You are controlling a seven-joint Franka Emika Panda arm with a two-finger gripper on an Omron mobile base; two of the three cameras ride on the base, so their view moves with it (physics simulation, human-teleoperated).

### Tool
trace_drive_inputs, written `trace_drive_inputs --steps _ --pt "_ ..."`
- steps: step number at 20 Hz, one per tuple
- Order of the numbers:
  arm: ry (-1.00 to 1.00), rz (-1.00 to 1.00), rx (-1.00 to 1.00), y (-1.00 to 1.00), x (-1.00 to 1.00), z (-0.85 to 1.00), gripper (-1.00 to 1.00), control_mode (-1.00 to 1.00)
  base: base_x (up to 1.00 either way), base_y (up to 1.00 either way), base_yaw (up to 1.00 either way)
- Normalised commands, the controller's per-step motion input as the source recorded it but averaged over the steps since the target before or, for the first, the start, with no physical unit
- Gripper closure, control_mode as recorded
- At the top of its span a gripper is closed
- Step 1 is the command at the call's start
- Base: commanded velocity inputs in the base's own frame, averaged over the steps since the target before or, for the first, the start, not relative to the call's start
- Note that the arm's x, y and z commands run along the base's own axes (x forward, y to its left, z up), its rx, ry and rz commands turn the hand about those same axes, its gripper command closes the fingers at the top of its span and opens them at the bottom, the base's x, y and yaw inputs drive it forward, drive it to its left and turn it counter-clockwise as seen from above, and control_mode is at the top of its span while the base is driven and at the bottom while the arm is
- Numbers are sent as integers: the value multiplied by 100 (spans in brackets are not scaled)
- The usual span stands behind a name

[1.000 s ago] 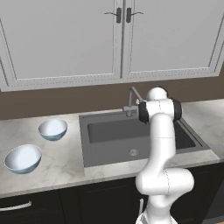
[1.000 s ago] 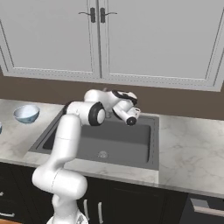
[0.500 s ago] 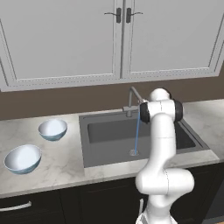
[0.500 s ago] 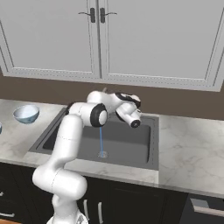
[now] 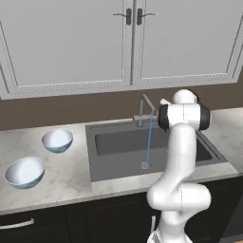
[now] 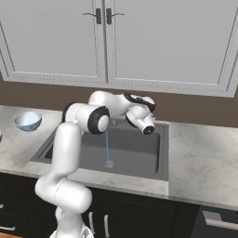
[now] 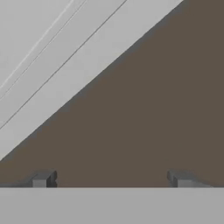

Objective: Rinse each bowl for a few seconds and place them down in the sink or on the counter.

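Note:
Two pale blue bowls stand on the counter (image 5: 66, 178) left of the sink (image 5: 118, 148): the smaller bowl (image 5: 57, 140) farther back, the larger bowl (image 5: 24, 172) nearer the front edge. A thin stream of water (image 5: 149, 142) falls from the faucet (image 5: 145, 110) to the drain. My gripper (image 6: 148, 130) hangs above the sink's (image 6: 139, 149) back right part, right of the stream (image 6: 107, 148), far from the bowls. In the hand view the gripper (image 7: 111, 181) has its fingertips (image 7: 43, 179) wide apart, open and empty, facing the brown wall.
White upper cabinets (image 5: 133, 42) hang above the brown backsplash (image 5: 71, 109). The counter (image 6: 200, 153) goes on to the right of the sink. The smaller bowl (image 6: 28, 120) sits at the far left in the right base view. Dark cabinets (image 5: 47, 223) lie below.
Water has started running from the faucet into the sink. My hand has drawn slightly away from the faucet, to the right. The bowls have not moved.

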Motion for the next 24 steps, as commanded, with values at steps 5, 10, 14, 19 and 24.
trace_drive_inputs --steps 5,10,14,19,24 --pt "13 -1 5 -14 -87 46 -100 -100 0 0 0" --pt "20 -3 5 -13 -78 44 -100 -100 0 0 0" --pt "27 -3 1 -12 -58 50 -100 -100 0 0 0" --pt "30 -6 0 0 -50 35 -100 -100 0 0 0" --pt "21 -7 -5 17 -39 24 -100 -100 0 0 0"
